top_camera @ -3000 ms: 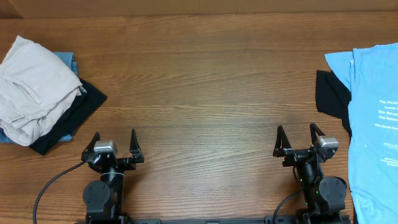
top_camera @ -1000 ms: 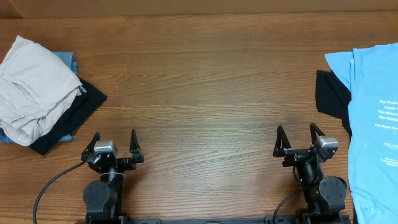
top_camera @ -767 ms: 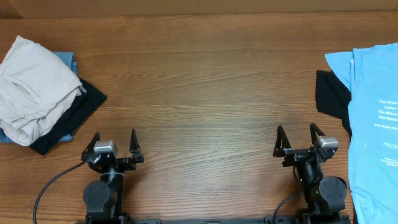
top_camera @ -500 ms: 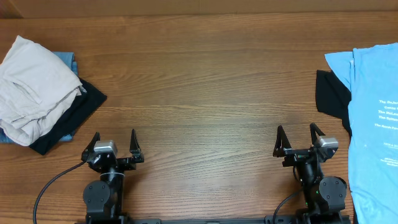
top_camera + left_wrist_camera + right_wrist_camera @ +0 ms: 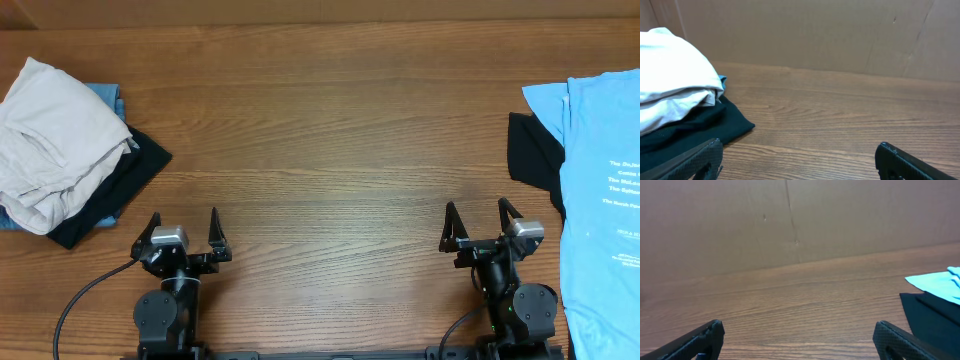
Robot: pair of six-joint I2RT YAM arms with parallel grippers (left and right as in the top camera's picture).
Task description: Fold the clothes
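By my judgement the folding is not yet begun, because no garment is in hand. The step now is to choose and fetch the first piece. The left gripper [image 5: 184, 226] sits at the lower left of the overhead view and the right gripper [image 5: 478, 216] at the lower right. Both have their fingers spread apart and hold nothing.

The clothes lie in two places. In the upper left corner there is a pile: pale trousers [image 5: 55, 140] crumpled on top, a black garment [image 5: 125, 185] under them that sticks out toward the middle, and a small blue corner [image 5: 110, 98] showing behind. At the right edge a light-blue T-shirt [image 5: 600, 180] with white letters lies spread, partly cut off by the frame. It rests over a second black piece [image 5: 533, 150] that shows at its left side.

The next move, I think, calls for one arm to reach to its own side, take a garment by an edge and drag it to the centre. The trousers are on top, so they look the easiest to lift without disturbing the rest.

The wooden table [image 5: 330, 130] between the two heaps is bare and wide, which gives good room for spreading. At the top a brown cardboard wall [image 5: 840, 35] closes the far edge, so long reaches there need care.
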